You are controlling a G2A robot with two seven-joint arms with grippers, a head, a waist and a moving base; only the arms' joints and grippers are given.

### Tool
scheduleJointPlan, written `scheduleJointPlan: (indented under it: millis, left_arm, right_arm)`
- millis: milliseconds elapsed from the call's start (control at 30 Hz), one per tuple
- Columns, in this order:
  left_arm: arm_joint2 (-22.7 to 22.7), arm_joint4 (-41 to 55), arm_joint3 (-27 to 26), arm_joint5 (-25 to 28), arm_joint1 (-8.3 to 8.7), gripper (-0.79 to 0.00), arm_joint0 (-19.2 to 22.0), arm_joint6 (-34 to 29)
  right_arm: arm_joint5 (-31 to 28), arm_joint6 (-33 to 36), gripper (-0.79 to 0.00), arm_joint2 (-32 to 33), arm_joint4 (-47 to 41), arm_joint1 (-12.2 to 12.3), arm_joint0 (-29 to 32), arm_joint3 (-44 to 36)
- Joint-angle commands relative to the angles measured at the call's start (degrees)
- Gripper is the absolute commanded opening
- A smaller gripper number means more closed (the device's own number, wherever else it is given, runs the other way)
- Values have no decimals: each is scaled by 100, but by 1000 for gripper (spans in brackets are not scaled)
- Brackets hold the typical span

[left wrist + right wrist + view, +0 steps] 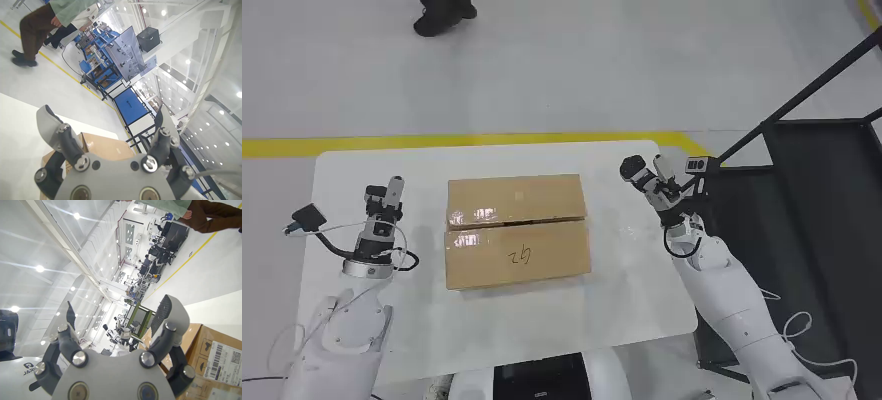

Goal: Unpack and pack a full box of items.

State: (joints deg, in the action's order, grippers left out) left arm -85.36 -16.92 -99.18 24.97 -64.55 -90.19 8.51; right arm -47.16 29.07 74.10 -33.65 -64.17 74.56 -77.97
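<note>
The left gripper (383,196) is hovering over the white table (642,290) with its two fingers (49,123) spread wide and nothing between them. The cardboard box (518,232) is sitting to this gripper's inner side, a little apart from it, with one short end facing it. In the left wrist view the left gripper (104,113) is pointing out past the table (19,123) toward the room, and the box (107,147) is showing just behind and beneath its knuckles. The right gripper (642,172) is hanging over the far right part of the table, also gaping wide and carrying nothing. The box is lying to its inner side, well clear of the fingertips, so it is resting between the two grippers and touching neither. In the right wrist view the right gripper (119,306) is aiming away from the table (217,302), and the box (208,344) is sitting close beside its ribbed finger (164,313), with a white shipping label (223,362) showing on the box's side. The box is lying flat with both top flaps folded down, with a dark open gap between them. A black frame (802,200) is standing just beyond the right gripper, off the table's edge.
</note>
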Motion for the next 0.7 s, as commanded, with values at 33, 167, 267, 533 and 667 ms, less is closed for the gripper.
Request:
scheduleJointPlan:
  millis: [33, 167, 267, 533, 667]
  left_arm:
    - [0, 0, 0, 0, 0, 0, 0, 0]
    - [0, 0, 0, 0, 0, -1, 0, 0]
    - [0, 0, 0, 0, 0, -1, 0, 0]
    - [-25, -61, -8, 17, 6, 0, -4, -86]
    - [-280, -33, 43, 281, 56, 0, -60, -671]
  right_arm:
    - [0, 0, 0, 0, 0, 0, 0, 0]
    - [0, 0, 0, 0, 0, 0, 0, 0]
    - [0, 0, 0, 0, 0, 0, 0, 0]
    - [84, 14, 0, -21, 18, -2, 9, -33]
    - [611, 418, 0, -164, -317, -18, -12, -175]
